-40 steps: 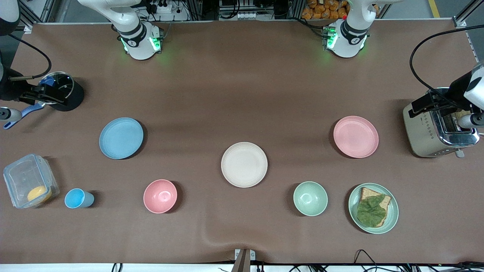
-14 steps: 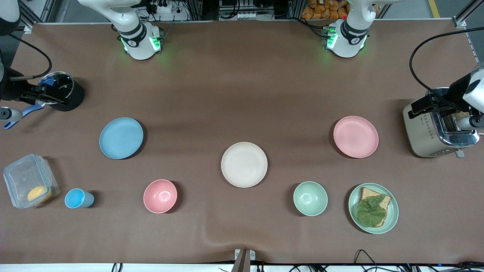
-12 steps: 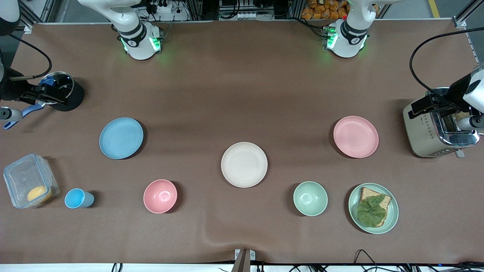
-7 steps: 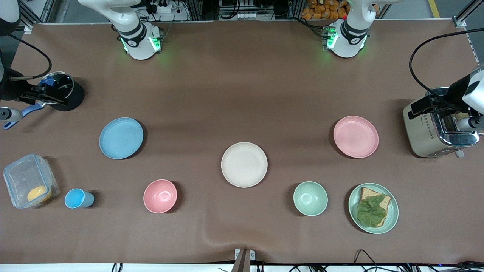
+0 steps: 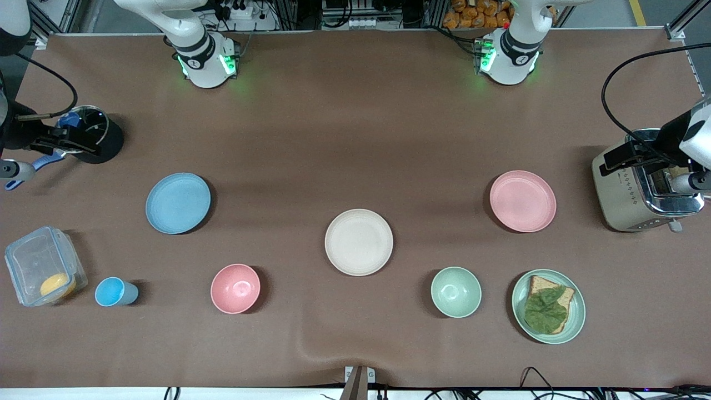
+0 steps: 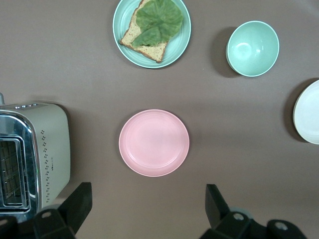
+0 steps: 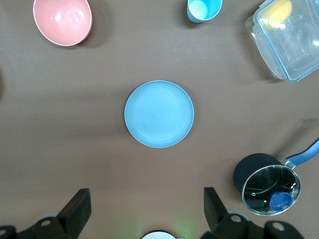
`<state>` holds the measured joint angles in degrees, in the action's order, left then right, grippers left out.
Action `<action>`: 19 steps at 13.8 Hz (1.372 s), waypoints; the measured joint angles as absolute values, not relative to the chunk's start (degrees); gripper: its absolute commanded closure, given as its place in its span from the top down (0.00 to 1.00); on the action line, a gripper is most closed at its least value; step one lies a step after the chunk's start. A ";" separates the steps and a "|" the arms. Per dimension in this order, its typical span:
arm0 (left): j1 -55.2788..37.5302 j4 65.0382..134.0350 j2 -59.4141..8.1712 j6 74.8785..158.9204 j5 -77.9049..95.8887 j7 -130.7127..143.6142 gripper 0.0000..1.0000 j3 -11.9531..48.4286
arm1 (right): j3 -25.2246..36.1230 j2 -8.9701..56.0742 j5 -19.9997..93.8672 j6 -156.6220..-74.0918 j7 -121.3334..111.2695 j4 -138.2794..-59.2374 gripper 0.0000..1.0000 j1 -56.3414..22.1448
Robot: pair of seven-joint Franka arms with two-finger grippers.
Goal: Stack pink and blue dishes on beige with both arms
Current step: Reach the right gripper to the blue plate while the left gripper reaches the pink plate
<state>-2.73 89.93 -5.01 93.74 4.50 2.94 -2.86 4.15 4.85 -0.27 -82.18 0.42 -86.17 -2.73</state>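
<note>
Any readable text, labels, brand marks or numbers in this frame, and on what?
No text can be read anywhere.
Toaster: a row of small marks along its top edge and dotted patterns on its side, too small to read.
Arm bases: each carries a small dark round mark, illegible.
Plates, bowls, cup: unmarked.

Toward the left arm's end: toaster [image 5: 639, 191], pale green plate [image 5: 577, 311] bearing toast [image 5: 537, 288] under a leaf [image 5: 545, 310], green bowl [image 5: 456, 291] beside it. Toward the right arm's end: pink bowl [image 5: 235, 288], small blue cup [image 5: 114, 292], clear lidded container [image 5: 41, 265] holding something yellow [image 5: 55, 285], black pot [image 5: 105, 139] with glass lid [image 7: 271, 189] and blue handle [image 7: 306, 155].
</note>
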 measured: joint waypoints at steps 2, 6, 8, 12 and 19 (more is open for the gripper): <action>-2.63 90.17 -5.88 93.66 4.50 2.94 1.00 -2.92 | 4.10 6.04 -0.27 -82.08 0.17 -86.50 1.00 -2.76; -2.76 91.39 -12.75 93.62 4.50 2.94 1.00 -2.87 | 4.57 13.33 -0.31 -83.43 -4.68 -87.19 1.00 -0.58; -3.10 92.61 -18.12 96.52 3.09 2.93 1.00 -2.68 | 4.93 17.34 -0.31 -88.34 -9.70 -88.46 1.00 3.00; -3.79 103.30 -22.81 110.80 -0.34 2.91 1.00 -2.21 | 5.04 20.88 0.73 -105.80 -20.36 -99.80 1.00 8.23; 0.67 114.42 -22.92 118.94 -0.90 -2.49 1.00 -2.48 | 5.06 30.66 11.72 -115.55 -33.12 -106.21 1.00 12.51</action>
